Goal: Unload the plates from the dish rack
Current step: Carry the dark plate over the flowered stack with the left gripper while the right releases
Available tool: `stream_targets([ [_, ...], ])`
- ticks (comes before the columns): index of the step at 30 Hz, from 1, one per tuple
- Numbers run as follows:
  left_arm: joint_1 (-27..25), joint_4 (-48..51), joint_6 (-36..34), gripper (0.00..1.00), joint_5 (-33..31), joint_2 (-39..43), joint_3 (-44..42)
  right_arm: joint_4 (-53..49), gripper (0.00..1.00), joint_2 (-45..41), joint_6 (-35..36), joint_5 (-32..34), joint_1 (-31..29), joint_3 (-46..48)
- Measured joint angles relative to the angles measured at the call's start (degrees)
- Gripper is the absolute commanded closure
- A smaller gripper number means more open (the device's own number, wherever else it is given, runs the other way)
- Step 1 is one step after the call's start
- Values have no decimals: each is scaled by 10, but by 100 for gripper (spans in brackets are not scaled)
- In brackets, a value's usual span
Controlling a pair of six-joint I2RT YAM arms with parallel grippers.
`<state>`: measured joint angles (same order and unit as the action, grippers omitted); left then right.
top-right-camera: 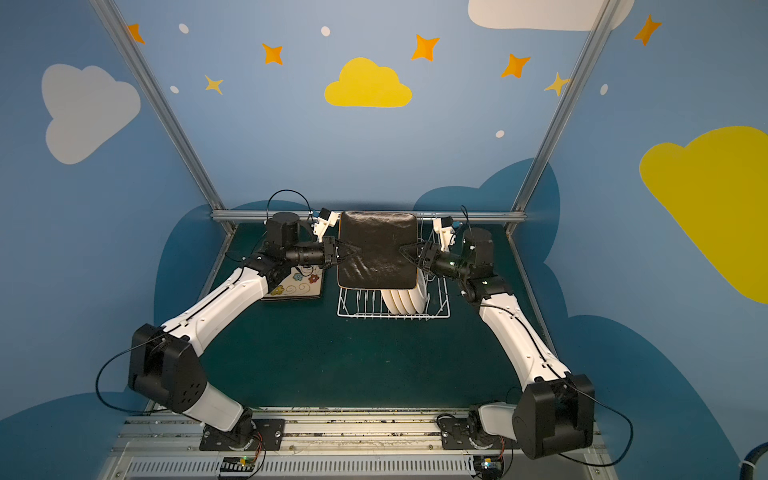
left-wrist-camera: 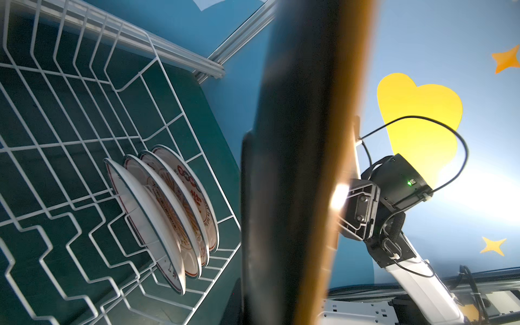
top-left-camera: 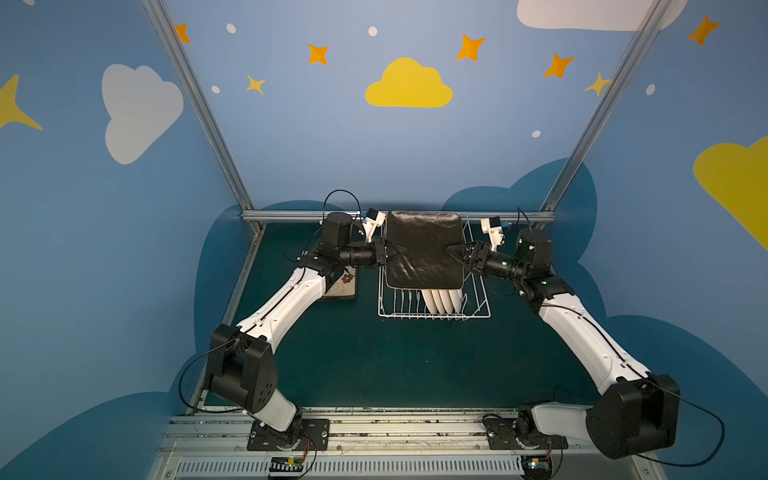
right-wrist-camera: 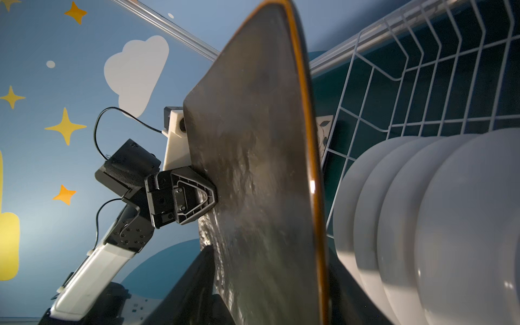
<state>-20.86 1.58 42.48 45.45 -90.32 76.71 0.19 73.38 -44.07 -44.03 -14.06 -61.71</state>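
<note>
A dark green table (top-left-camera: 374, 361) forms the floor of a booth. Its blue walls (top-left-camera: 332, 145) carry painted clouds and stars in white, yellow and orange. Aluminium posts (top-left-camera: 200, 108) rise from the table's far corners, and a slotted metal rail (top-left-camera: 374, 428) along the near edge bears both arm bases.

The white wire dish rack (top-left-camera: 392, 307) stands at the table's far middle. Four round white plates (top-left-camera: 442, 301) stand on edge toward its near end, right of centre. Above the rack a black-backed square plate (top-left-camera: 424, 249) hangs upright, its back toward both top views. The left pincer (top-left-camera: 400, 252) pinches its left edge. The right pincer (top-left-camera: 452, 251) sits at its right edge — gripping or spread, I cannot tell.

Left of the rack a flowered plate (top-right-camera: 297, 286) lies flat on the table, partly under the left arm.
</note>
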Motion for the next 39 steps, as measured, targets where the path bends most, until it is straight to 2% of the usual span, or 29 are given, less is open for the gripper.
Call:
stream_targets([
  [3,3,19,-8,97,-4,0,14,-11,15,-23,26,22,0,0],
  [4,5,24,-10,97,-7,0,19,-14,13,-32,30,29,0,0],
  [13,37,88,-44,97,-30,0,54,-76,12,-79,125,84,0,-1],
  [22,94,247,-147,97,-60,20,140,-170,12,-89,252,108,-22,-29],
  [33,188,428,-282,97,-58,52,247,-217,12,-93,345,137,-84,-45],
  [39,252,507,-332,97,-57,39,260,-233,12,-78,370,143,-103,-70],
])
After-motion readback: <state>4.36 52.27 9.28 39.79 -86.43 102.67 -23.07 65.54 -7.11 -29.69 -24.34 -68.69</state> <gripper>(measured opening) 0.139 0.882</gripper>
